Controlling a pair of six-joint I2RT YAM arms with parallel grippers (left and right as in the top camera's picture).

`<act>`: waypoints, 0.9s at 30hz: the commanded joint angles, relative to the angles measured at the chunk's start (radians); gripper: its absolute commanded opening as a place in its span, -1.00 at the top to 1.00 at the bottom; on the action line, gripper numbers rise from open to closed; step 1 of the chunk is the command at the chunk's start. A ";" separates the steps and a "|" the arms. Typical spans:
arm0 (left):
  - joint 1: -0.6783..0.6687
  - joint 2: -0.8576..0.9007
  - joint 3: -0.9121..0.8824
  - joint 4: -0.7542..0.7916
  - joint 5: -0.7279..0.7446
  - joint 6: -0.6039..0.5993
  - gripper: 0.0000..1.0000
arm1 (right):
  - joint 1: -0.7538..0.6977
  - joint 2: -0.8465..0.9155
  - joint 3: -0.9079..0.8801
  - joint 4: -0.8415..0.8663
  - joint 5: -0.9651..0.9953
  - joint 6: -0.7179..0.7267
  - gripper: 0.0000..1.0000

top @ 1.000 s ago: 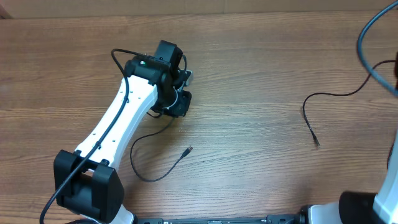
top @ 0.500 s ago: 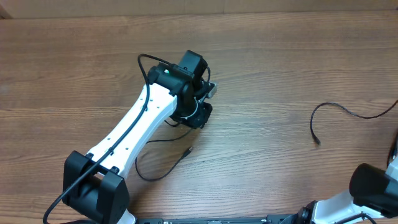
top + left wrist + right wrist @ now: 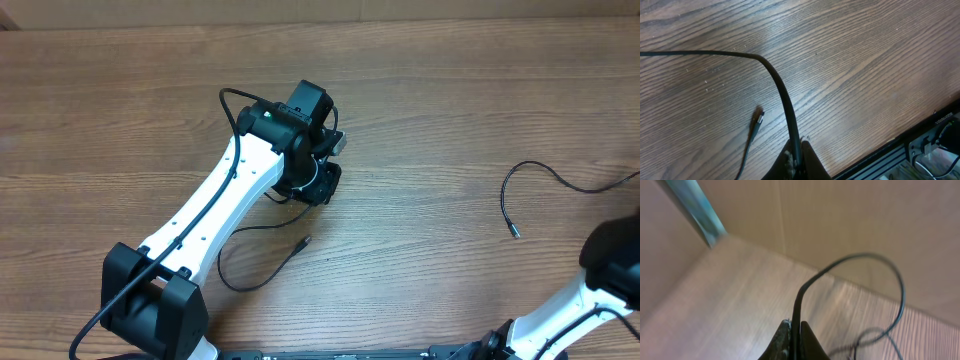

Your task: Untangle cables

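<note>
Two thin black cables lie apart on the wooden table. The left cable loops below my left arm and ends in a small plug. My left gripper is shut on this cable, whose plug rests on the wood just ahead of the left gripper. The right cable curves in from the right edge to a silver-tipped plug. My right gripper is raised and shut on that cable, which arcs up and away from it.
A black frame rail runs along the table's near edge. A tan cardboard wall stands behind the table, with a light blue post at its left. Part of my right arm shows at the lower right.
My left arm has moved right with its cable, then held still. The right cable has slid right and its plug slightly down. My right arm has come further into the overhead view.
</note>
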 commanded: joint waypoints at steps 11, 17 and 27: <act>-0.001 0.006 0.014 0.001 0.018 -0.046 0.92 | -0.004 0.071 -0.039 -0.083 -0.315 -0.002 0.40; -0.001 0.006 0.014 0.001 0.018 -0.055 0.92 | -0.004 0.071 -0.044 -0.173 -0.365 -0.068 -1.00; -0.001 0.005 0.015 0.001 0.019 -0.055 0.92 | 0.021 0.071 -0.044 -0.361 -0.914 -0.286 -1.00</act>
